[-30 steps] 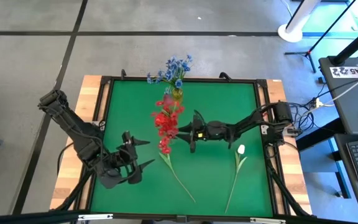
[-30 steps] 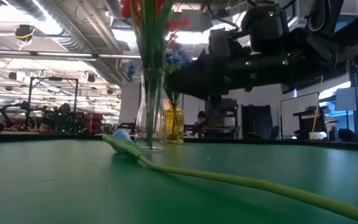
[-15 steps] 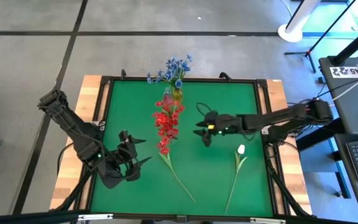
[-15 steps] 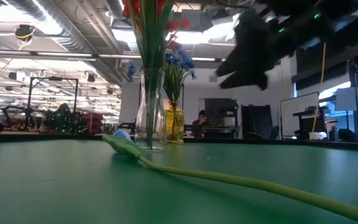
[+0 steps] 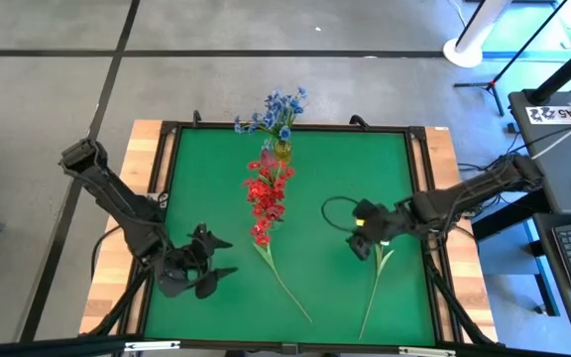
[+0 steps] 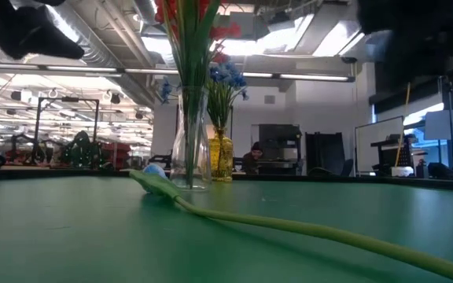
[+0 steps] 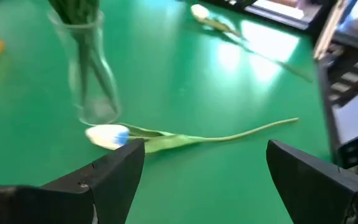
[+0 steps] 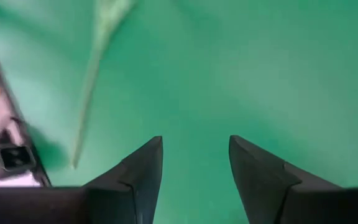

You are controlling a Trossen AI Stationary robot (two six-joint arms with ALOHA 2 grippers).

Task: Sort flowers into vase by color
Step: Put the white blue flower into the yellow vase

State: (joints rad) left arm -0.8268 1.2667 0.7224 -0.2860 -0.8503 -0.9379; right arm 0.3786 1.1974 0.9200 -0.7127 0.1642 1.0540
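A clear vase (image 5: 266, 203) holds red flowers, and behind it a yellow vase (image 5: 282, 151) holds blue ones. A white tulip-like flower (image 7: 107, 135) lies on the green mat with its bud by the clear vase's foot and its stem (image 5: 285, 288) running toward the near edge. A second white flower's stem (image 5: 373, 293) lies at the right; its bud is hidden under my right arm. My left gripper (image 7: 207, 168) hangs open above the mat, left of the first flower. My right gripper (image 8: 194, 149) is open above the mat beside the second flower's stem (image 8: 95, 62).
A black frame (image 5: 419, 134) borders the green mat, with wooden table edge (image 5: 117, 248) outside it. Cables and a desk stand off the table's right side. Bare mat lies between the two lying flowers and along the left part.
My right gripper has drawn away from the red flowers in the clear vase. It has swung toward the table's right and near edges, tipping to point more downward, and now hangs over the right white flower's bud. My left gripper has sunk a little toward the mat.
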